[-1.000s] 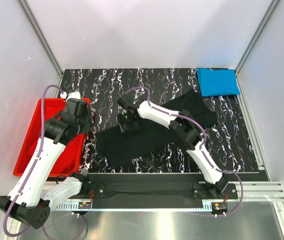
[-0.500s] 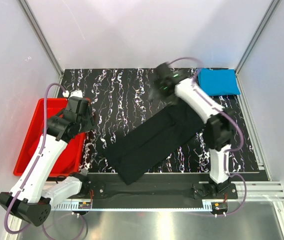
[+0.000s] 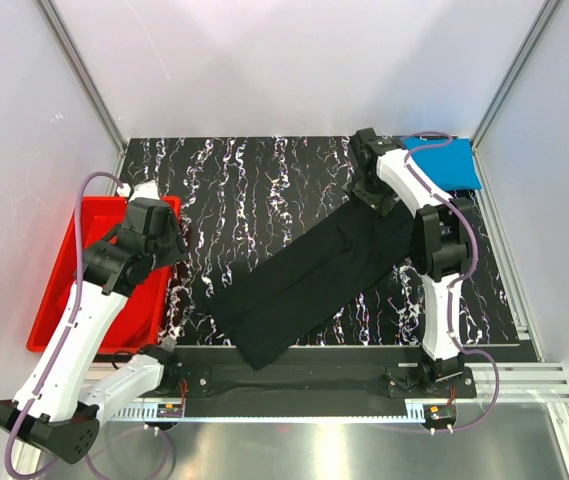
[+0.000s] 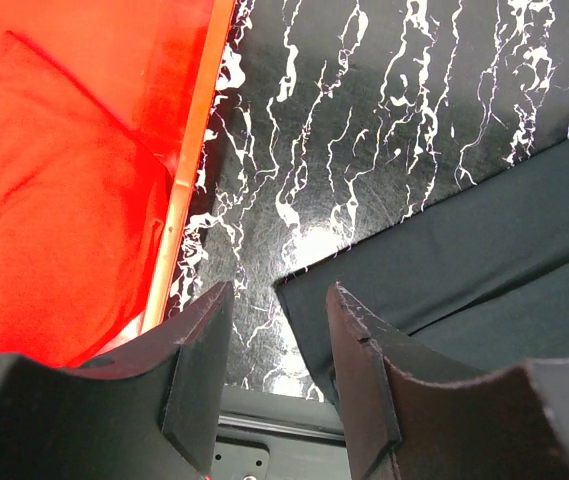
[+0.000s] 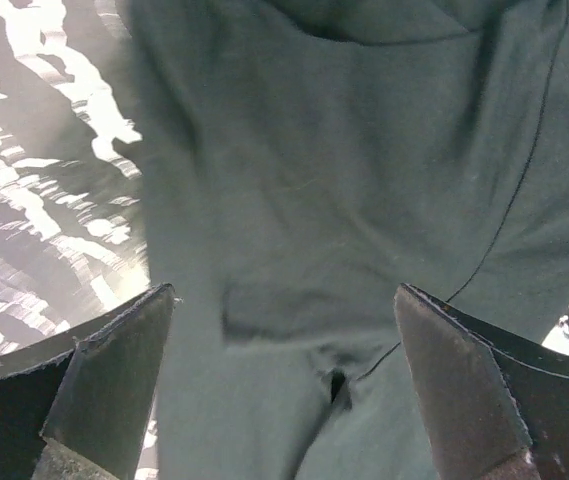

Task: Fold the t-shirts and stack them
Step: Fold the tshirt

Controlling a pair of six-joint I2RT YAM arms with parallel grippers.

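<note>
Three shirts, black shirt [image 3: 304, 285] laid diagonally on the table [image 3: 234, 180], blue shirt [image 3: 439, 165] folded far right, red shirt [image 4: 34, 200] in the tub [image 3: 49, 300], right gripper [image 5: 284, 300] spread wide above black shirt, left gripper [image 4: 279, 295] partly parted, both empty

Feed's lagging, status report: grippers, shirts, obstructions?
Left gripper open, empty, by red tub. Right gripper open above far end of black t-shirt, a long diagonal strip. Blue t-shirt folded, far-right corner. Nothing in the way.
</note>
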